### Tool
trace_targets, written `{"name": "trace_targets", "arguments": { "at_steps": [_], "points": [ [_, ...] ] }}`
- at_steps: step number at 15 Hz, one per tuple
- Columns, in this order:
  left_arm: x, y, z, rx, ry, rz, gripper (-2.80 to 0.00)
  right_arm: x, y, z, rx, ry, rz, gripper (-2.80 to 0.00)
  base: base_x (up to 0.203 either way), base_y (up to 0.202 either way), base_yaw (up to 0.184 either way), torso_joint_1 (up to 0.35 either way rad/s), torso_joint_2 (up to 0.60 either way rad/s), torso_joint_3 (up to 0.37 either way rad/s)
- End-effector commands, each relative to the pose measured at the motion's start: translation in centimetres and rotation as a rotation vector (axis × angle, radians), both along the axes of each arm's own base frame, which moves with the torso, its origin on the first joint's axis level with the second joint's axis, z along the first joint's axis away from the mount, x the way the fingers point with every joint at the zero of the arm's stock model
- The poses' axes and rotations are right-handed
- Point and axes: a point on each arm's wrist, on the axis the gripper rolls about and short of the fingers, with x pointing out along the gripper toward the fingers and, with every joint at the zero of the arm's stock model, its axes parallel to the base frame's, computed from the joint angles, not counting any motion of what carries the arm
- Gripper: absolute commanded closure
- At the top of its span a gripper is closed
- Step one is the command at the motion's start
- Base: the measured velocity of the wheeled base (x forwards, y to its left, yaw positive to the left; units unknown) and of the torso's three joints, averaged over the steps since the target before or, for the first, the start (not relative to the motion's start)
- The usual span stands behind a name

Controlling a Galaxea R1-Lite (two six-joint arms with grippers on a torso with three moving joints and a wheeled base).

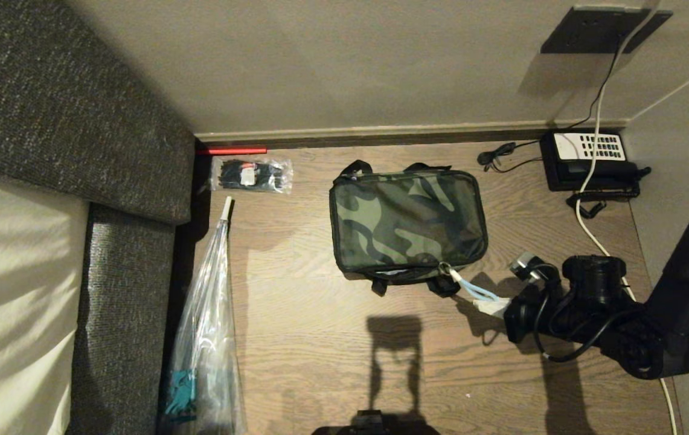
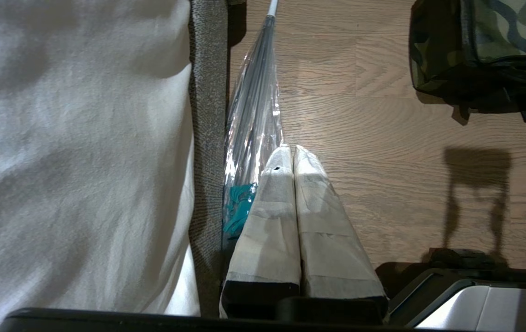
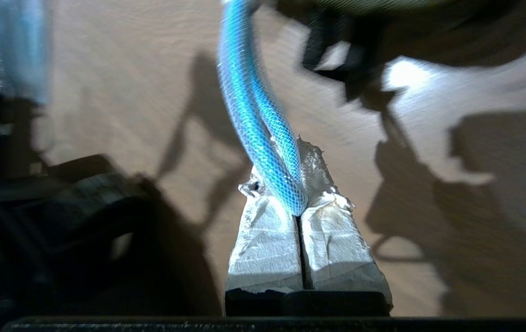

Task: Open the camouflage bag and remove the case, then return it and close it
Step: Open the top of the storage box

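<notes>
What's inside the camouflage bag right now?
Nothing inside shows: the camouflage bag lies only partly unzipped on the wooden floor, so its contents are covered. The right hand is shut on the blue zipper pull at its near corner.

Hotel-like bedroom, white-sheeted bed (image 1: 12, 272), wood-grain floor (image 1: 320, 362), corded telephone (image 1: 592, 160), wall socket (image 1: 604, 27)

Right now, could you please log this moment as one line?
right pincer shut on blue zipper pull | camouflage bag partly unzipped | left pincer shut, parked
</notes>
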Motion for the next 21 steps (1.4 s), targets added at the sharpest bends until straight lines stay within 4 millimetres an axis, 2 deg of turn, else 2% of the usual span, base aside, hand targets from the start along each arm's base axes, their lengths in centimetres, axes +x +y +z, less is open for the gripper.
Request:
{"name": "trace_targets", "arguments": {
  "at_steps": [1,3,8,11,15,21],
  "points": [
    [0.0,0.0,0.0,0.0,-0.001,0.0,0.0,-0.3,-1.5,1.9,-0.035,-0.063,-0.021,0.0,0.0,0.0,0.0,0.0,0.0,0.0],
    [0.0,0.0,0.0,0.0,-0.001,0.001,0.0,-0.5,-2.8,2.6,-0.078,-0.099,-0.042,0.0,0.0,0.0,0.0,0.0,0.0,0.0],
    [0.0,0.0,0.0,0.0,-0.001,0.001,0.0,-1.0,-5.2,2.5,-0.148,-0.077,-0.059,0.0,0.0,0.0,0.0,0.0,0.0,0.0],
    [0.0,0.0,0.0,0.0,-0.001,0.0,0.0,-0.9,-5.9,2.0,-0.156,-0.038,-0.069,0.0,0.0,0.0,0.0,0.0,0.0,0.0],
    [0.0,0.0,0.0,0.0,0.0,0.001,0.0,0.4,-7.5,1.6,-0.184,-0.057,-0.095,0.0,0.0,0.0,0.0,0.0,0.0,0.0],
    [0.0,0.0,0.0,0.0,-0.001,0.0,0.0,2.4,-10.9,1.5,-0.205,-0.091,-0.176,0.0,0.0,0.0,0.0,0.0,0.0,0.0]
  ]
}}
